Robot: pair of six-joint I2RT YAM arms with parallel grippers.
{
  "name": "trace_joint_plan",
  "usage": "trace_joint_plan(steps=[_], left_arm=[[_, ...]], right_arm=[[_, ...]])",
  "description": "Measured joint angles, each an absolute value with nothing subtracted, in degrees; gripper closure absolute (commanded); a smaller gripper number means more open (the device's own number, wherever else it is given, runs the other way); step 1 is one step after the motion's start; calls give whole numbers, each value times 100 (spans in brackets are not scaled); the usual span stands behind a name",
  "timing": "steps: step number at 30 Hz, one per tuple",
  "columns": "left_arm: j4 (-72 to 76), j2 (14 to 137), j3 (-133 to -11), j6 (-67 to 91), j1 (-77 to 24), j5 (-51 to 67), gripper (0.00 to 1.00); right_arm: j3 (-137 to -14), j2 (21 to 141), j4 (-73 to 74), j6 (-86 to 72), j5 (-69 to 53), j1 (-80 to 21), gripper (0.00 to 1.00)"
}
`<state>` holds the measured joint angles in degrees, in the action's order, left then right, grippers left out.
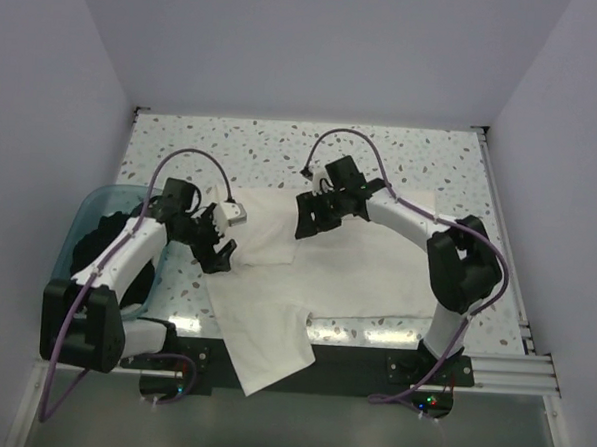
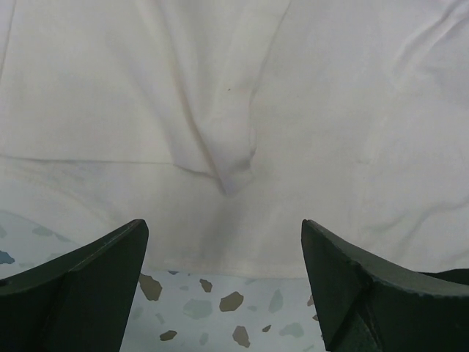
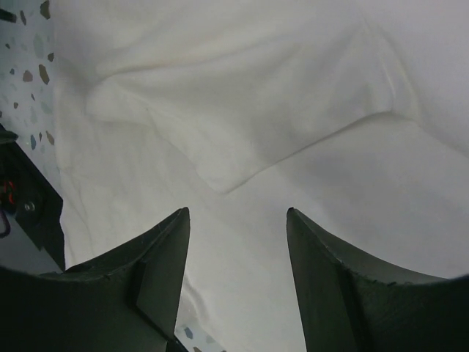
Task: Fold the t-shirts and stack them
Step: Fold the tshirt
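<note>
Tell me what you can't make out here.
Top view: the dark heap in the teal tub, mostly behind the left arm, can't be identified.
Top view: the underside of the white t-shirt lies hidden against the table.
Both wrist views: frame edges cut the shirt off.

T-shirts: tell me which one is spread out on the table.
The white t-shirt, lying flat on the table with one part hanging over the near edge. The black one is bunched in the tub on the left.
</note>
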<state>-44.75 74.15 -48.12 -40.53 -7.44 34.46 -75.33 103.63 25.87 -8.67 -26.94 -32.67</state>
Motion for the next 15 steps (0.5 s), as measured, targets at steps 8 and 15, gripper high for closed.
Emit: trace_joint_plan(steps=[8,15], left_arm=[[-3441,6827,-3909,-4163,-1490,2980,21],[-3000,6910,-3859,-4110,-1605,2676,26]], right_arm=[[-7223,10680,2158,-2285,-2340,-3691,59],[-7207,10886,2069,-2821,-2246,-3924,64]])
